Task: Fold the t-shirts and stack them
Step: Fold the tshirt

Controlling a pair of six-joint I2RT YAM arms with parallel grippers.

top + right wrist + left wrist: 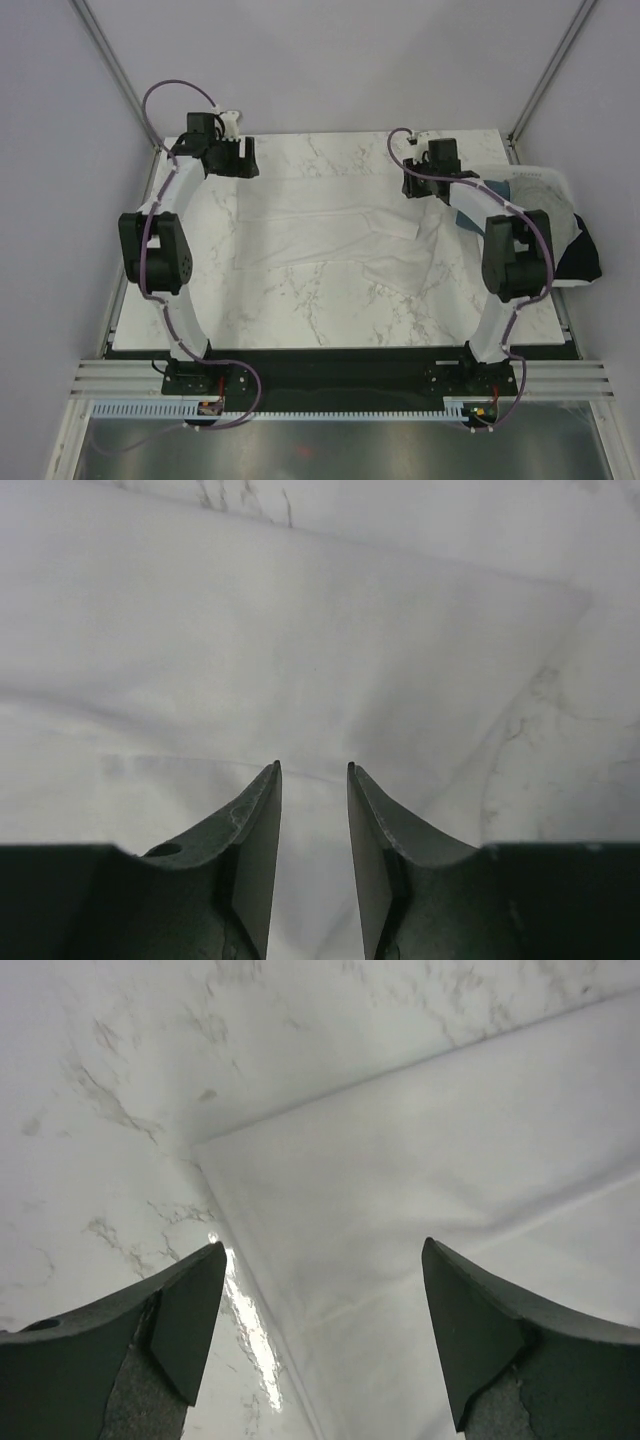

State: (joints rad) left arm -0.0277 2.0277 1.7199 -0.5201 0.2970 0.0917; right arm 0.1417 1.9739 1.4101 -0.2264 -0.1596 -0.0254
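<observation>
- Left gripper: my jaws stand wide apart, with nothing between them.
- Right gripper: my jaws are narrow, with a slim gap. I see no cloth pinched in it, so I judge it empty.
- White shirt: it lies spread and rumpled on the table, between my two grippers.
- At my left jaws: the shirt's corner lies ahead, toward the left finger. One edge runs from it back between the fingers, and bare marble lies to the left.
- At my right jaws: cloth lies below and ahead. Its edge is ahead to the right, with marble beyond.
- Other shirts: they are heaped at the bin, to the right of my right gripper and well apart from both sets of jaws.
- Handling, judged: the cloth is thin, soft and light. It will sag from any hold and may slide on the glossy marble. A single flat layer is hard to pinch.
- Where to hold, judged: the left jaws should take the corner, where the hem thickens the cloth. The right jaws should take the matching edge, so the fold lifts evenly.
</observation>
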